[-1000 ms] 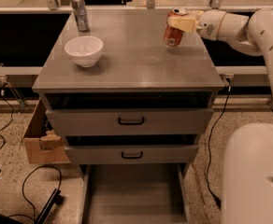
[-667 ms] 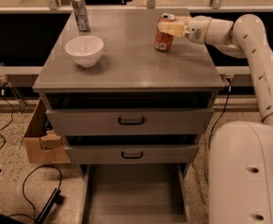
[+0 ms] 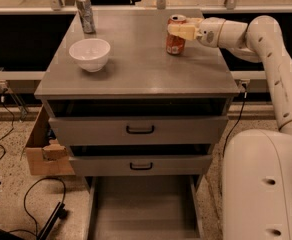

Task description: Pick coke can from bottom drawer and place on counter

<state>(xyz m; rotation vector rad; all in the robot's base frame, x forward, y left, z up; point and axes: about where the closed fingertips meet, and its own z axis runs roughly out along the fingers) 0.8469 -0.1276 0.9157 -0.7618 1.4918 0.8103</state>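
The coke can (image 3: 174, 44) is red-orange with a silver top and stands upright on the counter (image 3: 136, 69) at its right rear. My gripper (image 3: 178, 30) reaches in from the right at the can's upper part, its pale fingers (image 3: 182, 30) opening around the can. The bottom drawer (image 3: 142, 209) is pulled out below the cabinet, and its flat floor holds nothing that shows.
A white bowl (image 3: 89, 53) sits on the counter's left side. A taller silver-grey can (image 3: 85, 13) stands at the back left corner. Two upper drawers with black handles (image 3: 140, 130) are shut. A cardboard box (image 3: 42, 149) and cables lie on the floor at left.
My gripper has carried the coke can leftward and down over the counter; the can now stands on the surface.
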